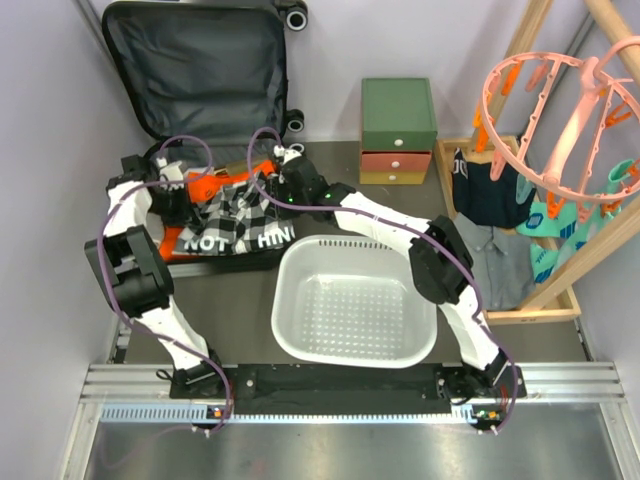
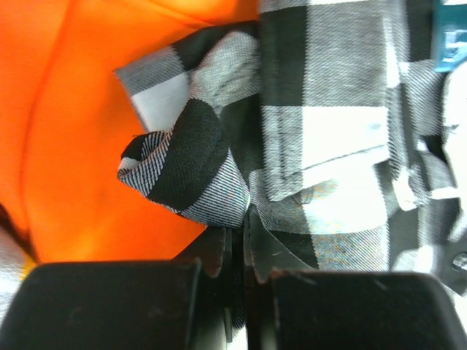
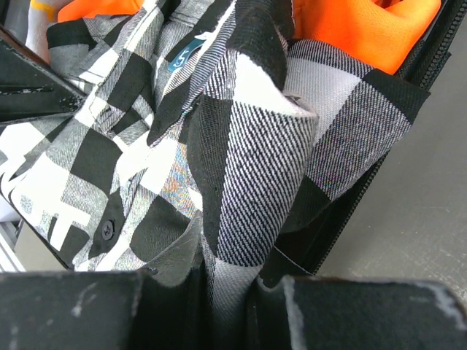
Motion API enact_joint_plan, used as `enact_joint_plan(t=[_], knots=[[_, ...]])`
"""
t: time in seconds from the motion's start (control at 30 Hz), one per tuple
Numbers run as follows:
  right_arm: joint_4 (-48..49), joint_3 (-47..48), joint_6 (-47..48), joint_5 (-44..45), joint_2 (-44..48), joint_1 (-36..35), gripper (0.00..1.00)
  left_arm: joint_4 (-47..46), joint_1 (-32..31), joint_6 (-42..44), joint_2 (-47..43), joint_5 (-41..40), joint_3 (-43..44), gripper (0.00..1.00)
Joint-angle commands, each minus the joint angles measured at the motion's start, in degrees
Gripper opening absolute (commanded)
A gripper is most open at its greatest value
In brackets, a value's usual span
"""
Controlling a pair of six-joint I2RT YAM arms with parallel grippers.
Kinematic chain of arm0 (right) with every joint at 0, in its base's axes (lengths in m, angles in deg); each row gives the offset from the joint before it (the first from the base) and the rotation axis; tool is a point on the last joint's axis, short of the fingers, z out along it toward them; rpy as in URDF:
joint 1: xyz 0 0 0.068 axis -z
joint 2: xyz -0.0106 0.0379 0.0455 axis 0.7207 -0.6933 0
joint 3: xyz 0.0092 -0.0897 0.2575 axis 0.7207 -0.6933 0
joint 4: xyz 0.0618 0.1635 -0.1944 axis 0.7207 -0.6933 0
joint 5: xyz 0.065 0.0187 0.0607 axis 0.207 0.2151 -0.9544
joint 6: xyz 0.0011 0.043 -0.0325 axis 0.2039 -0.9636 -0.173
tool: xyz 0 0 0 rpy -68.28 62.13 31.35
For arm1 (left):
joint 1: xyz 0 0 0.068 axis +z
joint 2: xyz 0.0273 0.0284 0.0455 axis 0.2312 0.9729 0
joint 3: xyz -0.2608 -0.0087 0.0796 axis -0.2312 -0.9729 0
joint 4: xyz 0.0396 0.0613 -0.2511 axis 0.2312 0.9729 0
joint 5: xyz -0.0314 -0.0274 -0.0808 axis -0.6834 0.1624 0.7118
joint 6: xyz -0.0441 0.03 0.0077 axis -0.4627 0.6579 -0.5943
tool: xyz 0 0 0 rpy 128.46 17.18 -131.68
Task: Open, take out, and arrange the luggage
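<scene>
Reaching from the near edge with both arms, elbows folded high, wrists low over the luggage (image 1: pixel 195 70) lying open at the far left of the worktop (image 1: pixel 240 300), lid upright against the back wall. Pinching the checked shirt (image 1: pixel 235 205) in the left end effector (image 2: pixel 241 240), fingers nearly together on a fold beside the orange garment (image 2: pixel 66 131). Clamping another fold of the same shirt in the right end effector (image 3: pixel 230 273), close to the luggage's zipped rim. Hemmed by wall on the left, the drawer box (image 1: pixel 398 130) to the right, the white basket (image 1: pixel 355 300) just beside the luggage's near edge; bare worktop only between basket and left arm
</scene>
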Motion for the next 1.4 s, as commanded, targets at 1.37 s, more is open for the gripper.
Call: enact_joint_plan(t=[1.37], knots=[[-10.00,-2.30,1.14,-3.98,6.97,5.94,0.34,-3.88,-3.35,-2.33,-9.17,3.57,-2.88,0.00]])
